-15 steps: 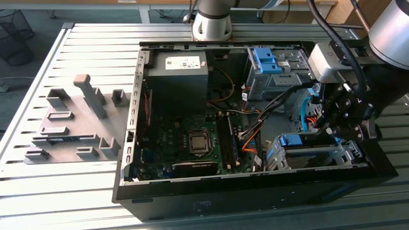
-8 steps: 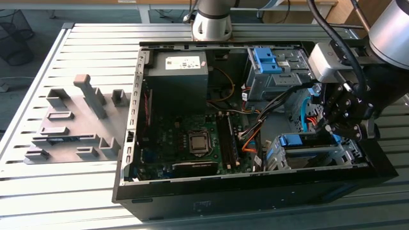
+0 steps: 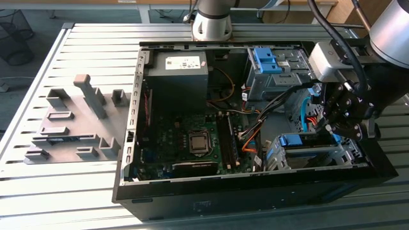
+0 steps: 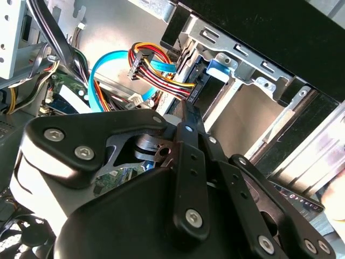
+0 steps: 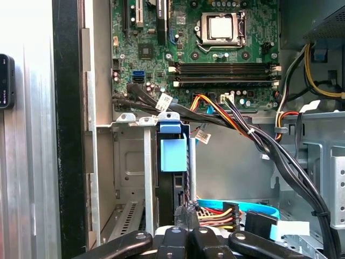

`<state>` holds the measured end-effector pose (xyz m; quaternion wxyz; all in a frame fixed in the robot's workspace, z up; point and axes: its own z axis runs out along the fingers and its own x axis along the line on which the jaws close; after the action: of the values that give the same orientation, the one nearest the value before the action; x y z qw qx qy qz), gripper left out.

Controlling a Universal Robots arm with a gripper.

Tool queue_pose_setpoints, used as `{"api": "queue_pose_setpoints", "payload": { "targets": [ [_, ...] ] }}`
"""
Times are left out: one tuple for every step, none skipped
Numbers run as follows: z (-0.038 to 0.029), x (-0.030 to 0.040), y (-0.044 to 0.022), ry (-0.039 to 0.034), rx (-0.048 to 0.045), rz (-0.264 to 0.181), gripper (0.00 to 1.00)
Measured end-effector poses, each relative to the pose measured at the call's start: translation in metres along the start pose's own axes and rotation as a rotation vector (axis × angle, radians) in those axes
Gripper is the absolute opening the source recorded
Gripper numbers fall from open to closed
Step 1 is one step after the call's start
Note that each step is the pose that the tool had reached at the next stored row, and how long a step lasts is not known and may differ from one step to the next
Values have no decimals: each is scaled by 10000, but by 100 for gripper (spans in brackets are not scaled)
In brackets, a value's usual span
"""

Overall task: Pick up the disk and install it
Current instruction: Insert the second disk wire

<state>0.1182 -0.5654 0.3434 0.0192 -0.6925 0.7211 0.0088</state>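
One disk [image 5: 172,152] sits in the bay beside one gripper [image 3: 348,127]

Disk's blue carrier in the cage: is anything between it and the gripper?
Nothing visible does. In the first wrist view the gripper faces the blue carrier in the cage with open space between. The coloured cable bundle lies close beside the gripper, not across the path.

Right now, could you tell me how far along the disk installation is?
Done: the blue-framed disk sits in the drive cage of the open computer case. In hand: the gripper hangs beside that cage. Left: full seating cannot be judged.
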Motion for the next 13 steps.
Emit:
{"api": "queue_pose_setpoints", "payload": {
  "targets": [
    [0,0,0,0,0,0,11],
    [-1,0,0,0,0,0,11],
    [-1,0,0,1,0,0,11],
    [-1,0,0,0,0,0,11],
    [-2,0,0,1,0,0,11],
    [-2,0,0,0,0,0,11],
    [-3,0,4,1,0,-1,11],
    [-4,0,17,3,0,-1,11],
    [-4,1,36,3,-1,-1,11],
    [-3,3,62,0,0,-1,11],
    [-4,3,76,-1,1,1,11],
    [-14,3,76,-1,0,0,11],
    [-38,2,75,-4,0,0,11]
  ]
}}
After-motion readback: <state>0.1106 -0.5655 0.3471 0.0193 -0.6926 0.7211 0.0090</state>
